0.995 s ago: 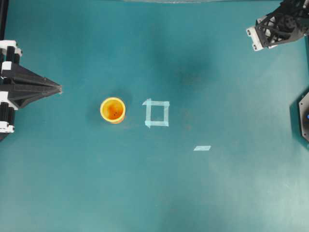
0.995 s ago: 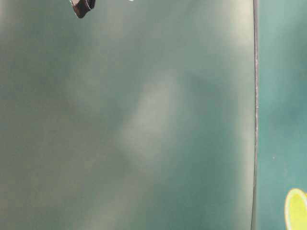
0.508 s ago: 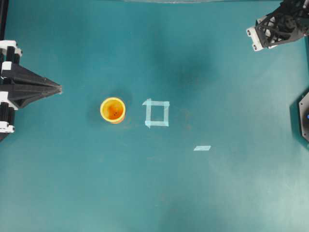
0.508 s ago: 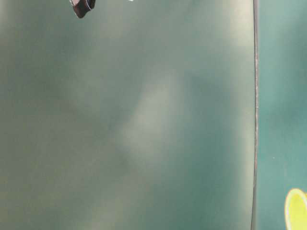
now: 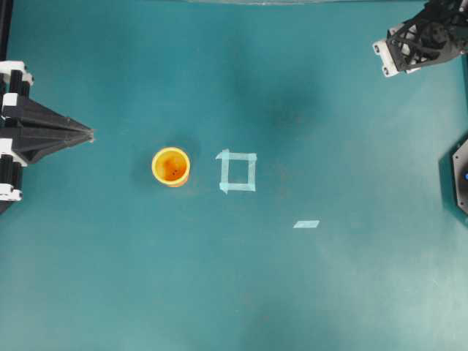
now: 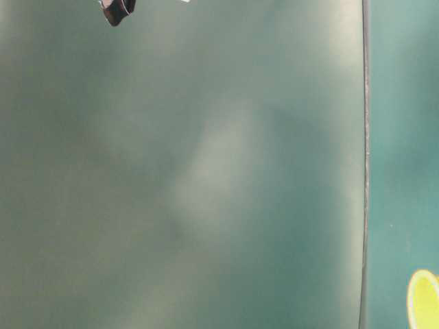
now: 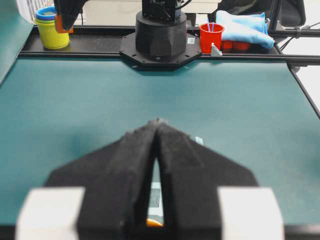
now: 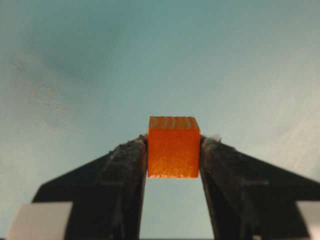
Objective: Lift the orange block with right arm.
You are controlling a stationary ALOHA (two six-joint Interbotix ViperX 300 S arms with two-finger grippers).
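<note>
We have the orange block (image 8: 173, 148) clamped between the two fingers of the right end effector (image 8: 173, 165), one pad (image 8: 131, 165) flat on each side face. It sits right at the fingertips, top face poking just above them. In the overhead view that end effector (image 5: 409, 47) hangs at the far corner, and below the block the wrist view shows only bare tabletop (image 8: 100, 60), so we judge the lift essentially done.

Main risk: the grip is shallow. Only the tips bear on the block, so any jolt or relaxation of the fingers could let it slip out forward or rotate about the pinch line. The pads look worn and flaky, so we don't count on much friction.

Next out: a drop from here means a tiny cube bouncing on an open tabletop; it could roll off toward the edge beside the end effector.

Further away: the orange cup (image 5: 171, 167), tape square (image 5: 238, 172) and tape strip (image 5: 306, 224) are well apart from the right end effector. No collision concern there.

Farthest: the left end effector (image 5: 88, 134) is pinched shut, holding nothing and parked at the opposite side. No interference unless it reaches across.
</note>
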